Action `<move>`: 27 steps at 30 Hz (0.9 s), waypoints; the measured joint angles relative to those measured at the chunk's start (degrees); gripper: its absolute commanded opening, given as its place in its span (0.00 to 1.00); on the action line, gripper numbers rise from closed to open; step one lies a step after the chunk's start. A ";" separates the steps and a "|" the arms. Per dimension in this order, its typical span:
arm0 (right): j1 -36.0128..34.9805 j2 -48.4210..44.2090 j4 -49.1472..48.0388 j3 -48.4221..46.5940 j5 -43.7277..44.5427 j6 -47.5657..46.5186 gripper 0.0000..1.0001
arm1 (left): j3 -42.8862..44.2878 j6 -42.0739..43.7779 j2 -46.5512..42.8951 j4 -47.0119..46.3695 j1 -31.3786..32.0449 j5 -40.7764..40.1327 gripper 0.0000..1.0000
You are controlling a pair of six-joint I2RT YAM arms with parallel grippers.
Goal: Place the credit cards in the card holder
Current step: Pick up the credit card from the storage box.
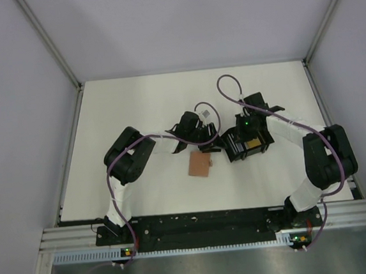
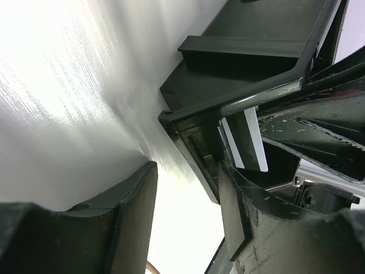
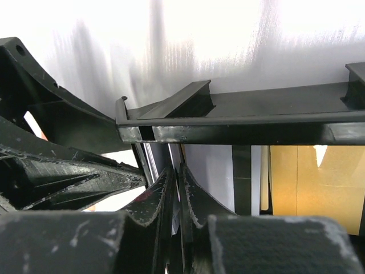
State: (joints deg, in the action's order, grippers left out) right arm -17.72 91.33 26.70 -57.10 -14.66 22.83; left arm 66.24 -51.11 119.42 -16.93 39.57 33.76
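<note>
The tan card holder (image 1: 199,165) lies flat on the table, left of the black tray (image 1: 233,153). The yellow-orange card (image 1: 253,145) stands inside the tray and also shows in the right wrist view (image 3: 311,182). My right gripper (image 1: 247,134) reaches down into the tray. In its wrist view my right gripper (image 3: 178,182) is barely open at the thin edge of the light blue card (image 3: 214,177). My left gripper (image 1: 206,139) is open and empty at the tray's left corner (image 2: 171,117), above the holder. A pale card with a dark stripe (image 2: 255,142) shows inside the tray.
The tray's rim (image 3: 239,123) crosses right in front of my right fingers. The two grippers are close together at the tray. White walls and metal frame posts (image 1: 50,43) bound the table, and a rail (image 1: 203,225) runs along its near edge.
</note>
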 measured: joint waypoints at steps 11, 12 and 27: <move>-0.17 2.56 0.87 -0.44 -0.42 -1.57 0.00 | 0.22 0.02 0.02 0.20 0.28 0.04 0.52; -0.17 2.56 0.85 -0.44 -0.37 -1.77 0.00 | 0.22 0.04 0.02 0.20 0.28 0.02 0.52; -0.50 -7.56 4.72 -2.82 7.82 -2.23 0.00 | 0.44 9.51 -9.75 9.55 0.50 -8.39 0.66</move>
State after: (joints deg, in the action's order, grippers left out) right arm -18.22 83.77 31.42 -59.92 -6.83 20.60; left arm 66.67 -41.60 109.67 -7.38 40.07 25.36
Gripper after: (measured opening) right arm 0.006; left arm 0.630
